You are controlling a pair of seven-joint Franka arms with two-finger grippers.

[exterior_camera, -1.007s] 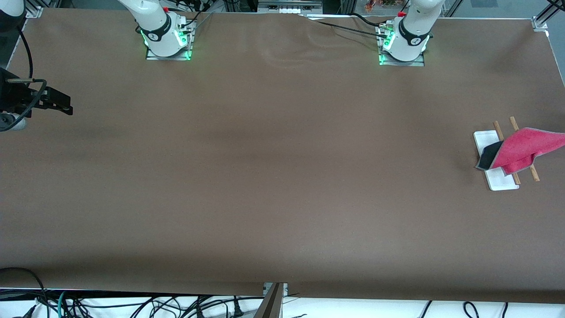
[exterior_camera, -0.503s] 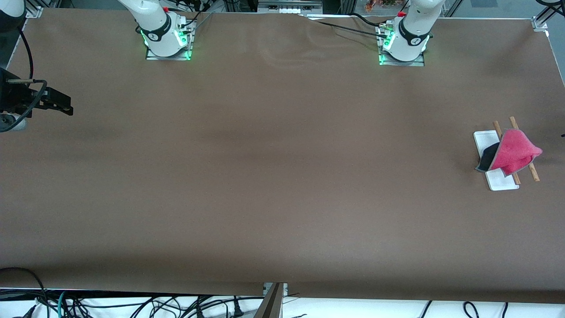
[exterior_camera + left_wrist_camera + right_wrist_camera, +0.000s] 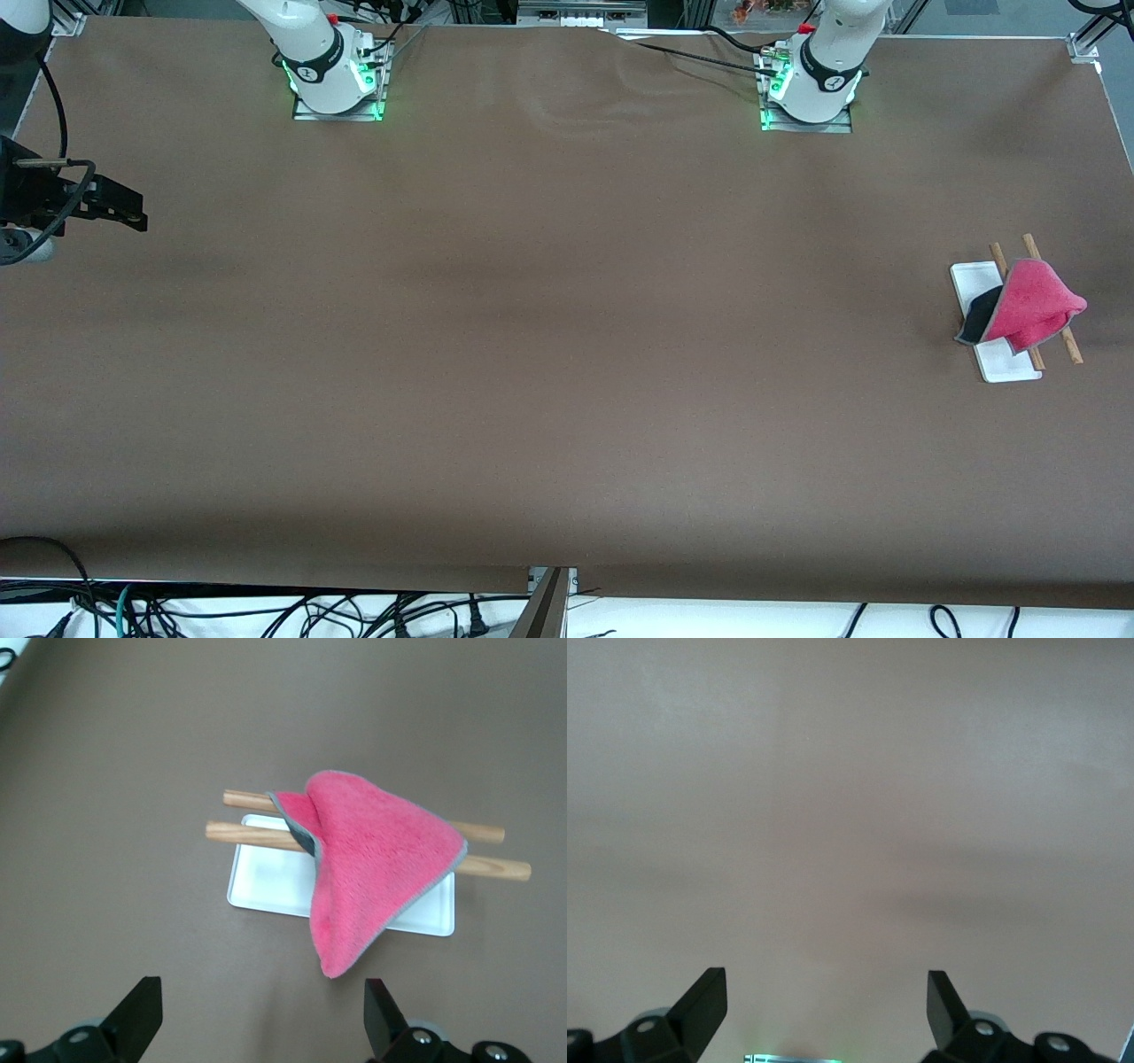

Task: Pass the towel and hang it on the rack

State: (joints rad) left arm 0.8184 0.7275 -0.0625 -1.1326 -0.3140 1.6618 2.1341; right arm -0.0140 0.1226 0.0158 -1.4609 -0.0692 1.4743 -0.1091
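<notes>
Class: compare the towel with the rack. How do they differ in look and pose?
The towel is soft, pink-red with a dark grey underside; the rack is rigid, a white base under two wooden rods. The towel hangs crumpled over the rods; the rack stands flat on the table. Both sit at the left arm's end of the table.

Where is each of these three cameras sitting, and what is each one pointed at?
Front view: high, across the table, facing both arm bases; right gripper at the right arm's end.
Left wrist view: on the left arm's wrist, looking down at the towel draped over the rack; left gripper open.
Right wrist view: on the right arm's wrist, over bare table; open fingers.
Shared: front and left wrist views both show towel and rack.
</notes>
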